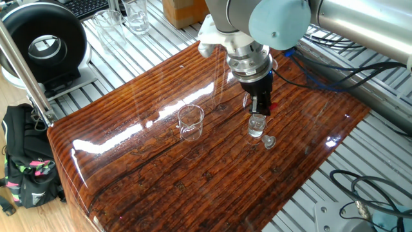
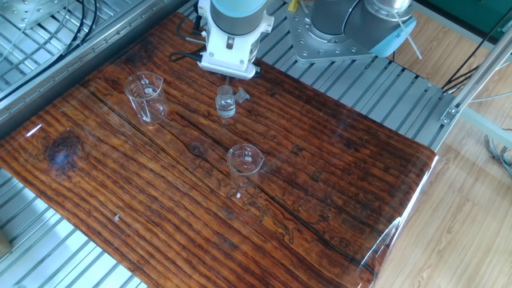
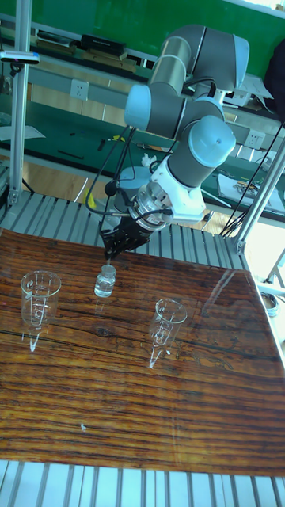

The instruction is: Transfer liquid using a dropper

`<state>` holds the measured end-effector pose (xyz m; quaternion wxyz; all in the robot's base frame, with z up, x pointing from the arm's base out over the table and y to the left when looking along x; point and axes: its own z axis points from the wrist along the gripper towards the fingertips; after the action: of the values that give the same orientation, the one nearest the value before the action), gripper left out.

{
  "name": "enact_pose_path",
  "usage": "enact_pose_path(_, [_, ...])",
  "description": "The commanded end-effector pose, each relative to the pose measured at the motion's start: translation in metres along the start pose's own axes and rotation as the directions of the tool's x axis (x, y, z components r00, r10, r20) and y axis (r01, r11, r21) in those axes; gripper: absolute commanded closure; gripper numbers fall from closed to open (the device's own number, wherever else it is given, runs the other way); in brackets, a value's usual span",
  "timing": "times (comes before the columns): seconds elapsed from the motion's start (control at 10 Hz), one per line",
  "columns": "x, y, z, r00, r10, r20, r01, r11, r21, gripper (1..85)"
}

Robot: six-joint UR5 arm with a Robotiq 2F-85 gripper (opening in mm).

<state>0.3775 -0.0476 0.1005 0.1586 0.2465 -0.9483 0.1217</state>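
Note:
My gripper [image 1: 259,111] hangs at a tilt over a small clear glass bottle [image 1: 256,126] at the back of the wooden table. It is shut on the dropper, whose red bulb [image 1: 269,106] shows beside the fingers. The thin tube points down into the bottle's neck and is hard to make out. In the tall fixed view the gripper [image 3: 108,253] sits just above the bottle [image 3: 105,281]. The liquid is too clear to tell apart from the glass. A small glass stopper [image 1: 268,142] lies on the table beside the bottle.
Two clear beakers stand on the table: one [image 2: 146,96] left of the bottle, another [image 2: 245,162] nearer the table's middle. The table's edges drop to metal slats. Cables run behind the arm, and a black bag [image 1: 22,161] sits beside the table.

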Motion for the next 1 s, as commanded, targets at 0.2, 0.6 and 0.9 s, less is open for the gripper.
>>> enact_pose_path(0.2, [0.001, 0.004, -0.016, 1.0, -0.011, 0.004, 0.011, 1.0, -0.029, 71.0])
enact_pose_path(0.6, [0.007, 0.0, -0.027, 1.0, -0.023, -0.015, 0.022, 0.999, -0.03, 71.0])
enact_pose_path(0.9, [0.019, -0.003, -0.039, 0.999, -0.031, -0.031, 0.03, 0.999, -0.031, 71.7])
